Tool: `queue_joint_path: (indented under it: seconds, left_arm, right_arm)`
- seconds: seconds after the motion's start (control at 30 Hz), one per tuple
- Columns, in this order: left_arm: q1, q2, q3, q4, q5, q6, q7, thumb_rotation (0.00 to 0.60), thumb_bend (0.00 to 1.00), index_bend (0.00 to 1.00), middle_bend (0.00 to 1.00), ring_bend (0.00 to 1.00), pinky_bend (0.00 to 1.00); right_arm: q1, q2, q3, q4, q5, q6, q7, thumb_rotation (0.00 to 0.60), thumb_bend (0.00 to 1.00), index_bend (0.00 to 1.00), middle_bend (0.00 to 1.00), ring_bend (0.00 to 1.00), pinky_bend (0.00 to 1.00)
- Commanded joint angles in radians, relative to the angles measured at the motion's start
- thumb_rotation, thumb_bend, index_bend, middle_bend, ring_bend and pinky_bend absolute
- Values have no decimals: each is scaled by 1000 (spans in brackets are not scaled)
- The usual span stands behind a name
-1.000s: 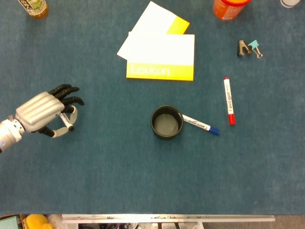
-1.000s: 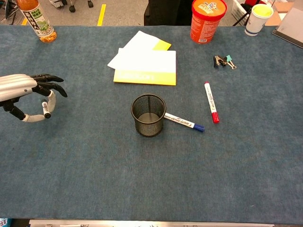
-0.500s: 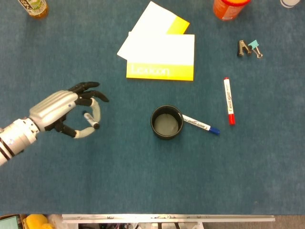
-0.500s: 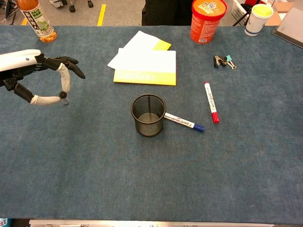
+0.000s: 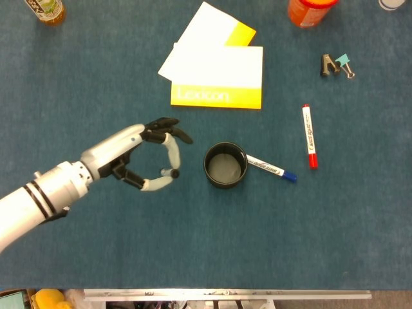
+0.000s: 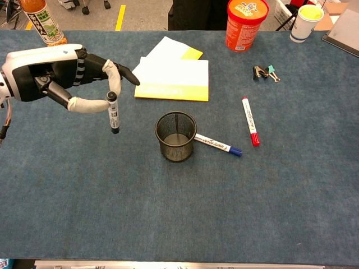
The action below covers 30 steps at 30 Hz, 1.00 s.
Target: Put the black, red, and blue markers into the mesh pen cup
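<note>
One black marker (image 6: 113, 116) is hanging upright from our left hand (image 6: 67, 78), pinched at its top just left of the mesh pen cup (image 6: 176, 136). We are judging it light, stiff and slick, so a high pinch may let it swing. Our right hand is showing in neither view.

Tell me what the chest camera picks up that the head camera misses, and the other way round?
Only the chest view shows the black marker hanging upright from the left hand, the cup's mesh wall, the yellow-lidded cup and the floor beyond the table. Only the head view looks straight down into the mesh pen cup, showing it holds no markers. Both show the blue marker touching the cup and the red marker lying apart.
</note>
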Motion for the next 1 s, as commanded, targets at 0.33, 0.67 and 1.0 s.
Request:
queue_joint_path:
  seconds: [0.33, 0.67, 1.0]
  left_arm:
    - [-41, -106, -135, -47, -208, -123, 65, 600, 308, 638, 219, 10, 15]
    - [-78, -217, -231, -47, -382, -193, 212, 600, 308, 636, 207, 10, 15]
    - [-98, -330, -291, -4, -501, -212, 349, 600, 308, 635, 205, 10, 14]
  right_arm:
    - [4, 7, 1, 1, 14, -8, 0, 600, 173, 238, 163, 45, 36]
    - [7, 11, 2, 14, 21, -12, 15, 600, 173, 238, 163, 45, 36]
    - [-8, 26, -2, 22, 20, 7, 41, 600, 173, 238, 163, 45, 36]
